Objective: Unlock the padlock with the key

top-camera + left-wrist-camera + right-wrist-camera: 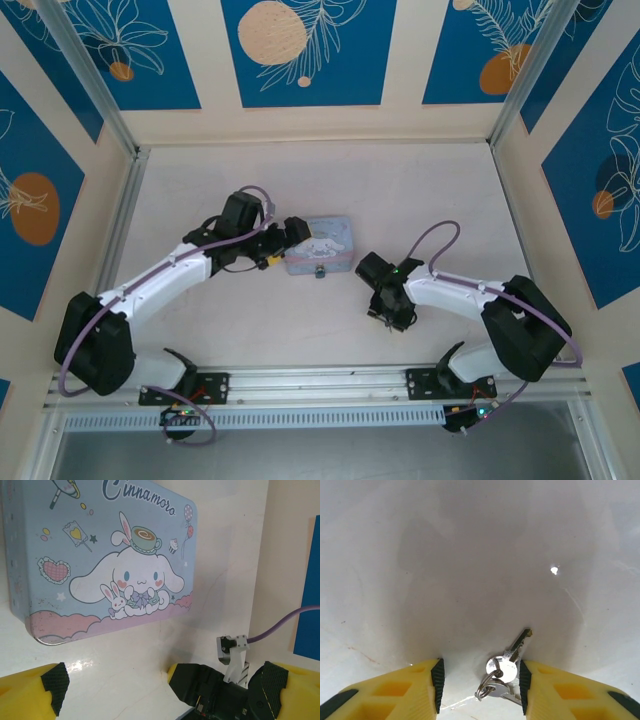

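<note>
Right wrist, right claw spread around key, left claw spread beside cartoon tin.

Left fingers spread wide; right fingers parted.

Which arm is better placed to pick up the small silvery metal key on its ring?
Right. The right gripper, open, straddles the small silvery metal key, which lies on the white table between the yellow fingers. The left gripper hangs open beside the pale blue cartoon-printed tin.
</note>
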You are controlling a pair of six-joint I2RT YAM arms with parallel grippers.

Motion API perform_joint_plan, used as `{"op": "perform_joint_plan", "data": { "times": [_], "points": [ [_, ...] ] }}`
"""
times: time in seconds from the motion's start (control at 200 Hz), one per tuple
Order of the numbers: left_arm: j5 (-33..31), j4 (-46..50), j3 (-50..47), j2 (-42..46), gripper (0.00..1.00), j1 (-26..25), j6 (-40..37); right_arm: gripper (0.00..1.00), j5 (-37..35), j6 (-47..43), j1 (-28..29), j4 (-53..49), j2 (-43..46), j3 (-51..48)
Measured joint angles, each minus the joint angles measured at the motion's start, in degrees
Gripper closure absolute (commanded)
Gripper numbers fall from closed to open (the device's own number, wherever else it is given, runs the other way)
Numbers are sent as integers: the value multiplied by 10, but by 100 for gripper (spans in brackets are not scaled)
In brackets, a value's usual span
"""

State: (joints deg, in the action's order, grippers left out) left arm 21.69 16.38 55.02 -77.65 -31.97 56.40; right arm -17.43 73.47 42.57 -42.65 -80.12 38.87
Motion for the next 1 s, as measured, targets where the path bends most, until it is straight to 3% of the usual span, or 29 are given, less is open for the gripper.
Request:
{"op": "perform_joint_plan", "data": {
  "times": [0.21,0.395,0.765,0.995],
  "points": [
    [-12,2,-5,4,0,-1,0,76,-10,5,15,18,5,-6],
    [-14,4,-7,4,0,-1,0,100,-6,5,17,27,28,-14],
    [-10,-8,-34,7,0,-1,2,100,26,1,20,34,158,-43],
    [23,-87,-77,7,0,-1,51,100,50,24,-8,45,208,-24]
  ]
}}
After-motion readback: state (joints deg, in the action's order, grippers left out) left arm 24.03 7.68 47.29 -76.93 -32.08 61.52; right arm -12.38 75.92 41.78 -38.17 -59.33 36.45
